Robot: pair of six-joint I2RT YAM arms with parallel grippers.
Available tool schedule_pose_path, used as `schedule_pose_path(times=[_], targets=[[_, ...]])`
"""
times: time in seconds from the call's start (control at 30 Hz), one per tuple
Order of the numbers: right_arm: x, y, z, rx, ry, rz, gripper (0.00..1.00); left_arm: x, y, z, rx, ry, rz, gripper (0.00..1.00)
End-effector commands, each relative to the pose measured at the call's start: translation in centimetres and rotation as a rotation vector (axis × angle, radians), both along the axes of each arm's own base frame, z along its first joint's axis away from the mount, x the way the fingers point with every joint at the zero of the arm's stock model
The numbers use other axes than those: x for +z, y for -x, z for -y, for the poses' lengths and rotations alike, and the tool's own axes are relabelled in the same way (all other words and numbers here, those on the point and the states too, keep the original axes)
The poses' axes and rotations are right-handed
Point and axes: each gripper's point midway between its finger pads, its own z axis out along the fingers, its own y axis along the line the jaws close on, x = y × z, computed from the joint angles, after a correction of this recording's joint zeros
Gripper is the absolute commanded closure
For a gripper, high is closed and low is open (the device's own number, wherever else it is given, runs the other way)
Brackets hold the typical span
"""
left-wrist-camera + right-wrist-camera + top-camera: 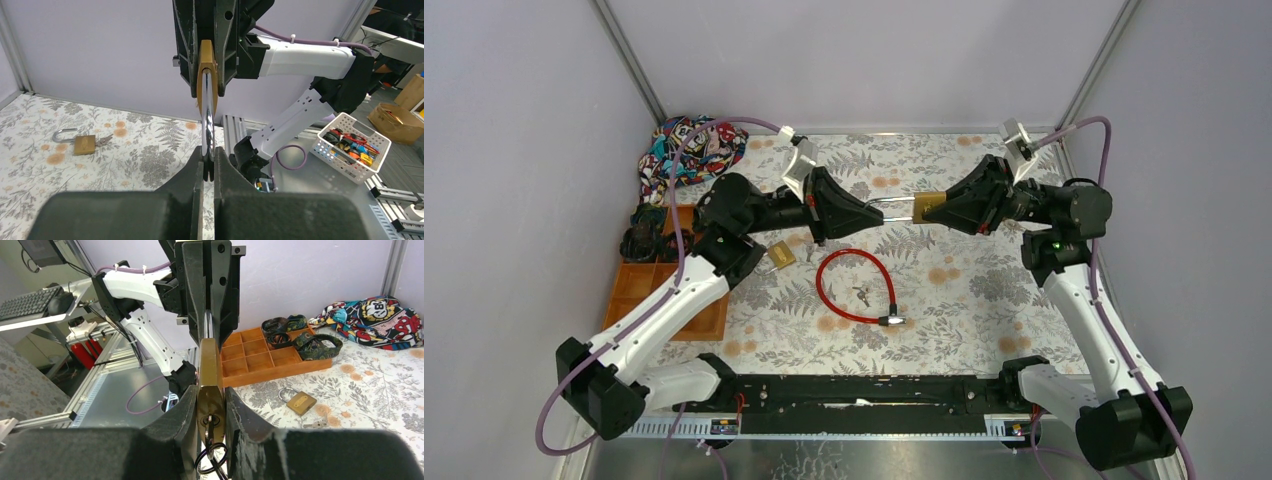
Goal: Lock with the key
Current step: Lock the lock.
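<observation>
Table (984, 290): floral cover, with a spare padlock (779, 255) lying on it, not involved. Both arms met in mid-air above the table's middle. The left gripper (864, 215) was closed nearly flat on the shackle (207, 115). The right gripper (210, 395) was clamped on the brass body of the padlock (209, 372), so the padlock hung between them, well off the table. Couldn't tell whether the shackle was seated. The key (212, 426) sat in the keyhole between the right fingers, its key ring (209, 459) dangling.

Risks, as I judged them:
- Both grippers were busy, so turning the key meant letting go somewhere, and a release could drop the padlock.
- An off-axis push could jam the shackle or slide it through the left pads.
- The right fingers could knock the key out.
</observation>
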Motion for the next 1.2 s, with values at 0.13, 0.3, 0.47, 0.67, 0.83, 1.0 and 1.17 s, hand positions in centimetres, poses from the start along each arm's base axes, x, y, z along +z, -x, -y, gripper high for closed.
schedule_pose_path(times=[0.13, 0.3, 0.47, 0.67, 0.83, 1.0, 1.17], targets=[[2.0, -0.9, -0.3, -0.074, -0.062, 0.11, 1.0, 1.0, 3.3, 3.4, -0.176, 0.034, 0.0, 1.0], [0.2, -1.9, -0.4, -0.103, -0.059, 0.069, 1.0, 2.0, 3.7, 4.2, -0.195, 0.063, 0.024, 1.0], [-1.6, -3.7, -1.2, -0.124, -0.068, -0.02, 1.0, 2.1, 3.8, 6.1, -0.186, 0.067, 0.048, 1.0], [-3.1, -4.1, -2.0, -0.126, -0.044, -0.05, 1.0, 2.4, 4.0, 7.8, -0.21, 0.072, 0.058, 1.0], [-3.2, -3.9, -2.1, -0.114, -0.049, -0.059, 1.0, 1.1, 5.2, 9.0, -0.262, 0.036, 0.043, 1.0], [-2.4, -3.5, -2.3, -0.087, -0.062, -0.046, 1.0, 0.3, 5.3, 9.9, -0.286, 0.008, 0.006, 1.0], [-2.0, -2.6, -2.1, -0.077, -0.055, -0.03, 1.0, 1.1, 5.5, 8.7, -0.269, 0.056, 0.09, 1.0]])
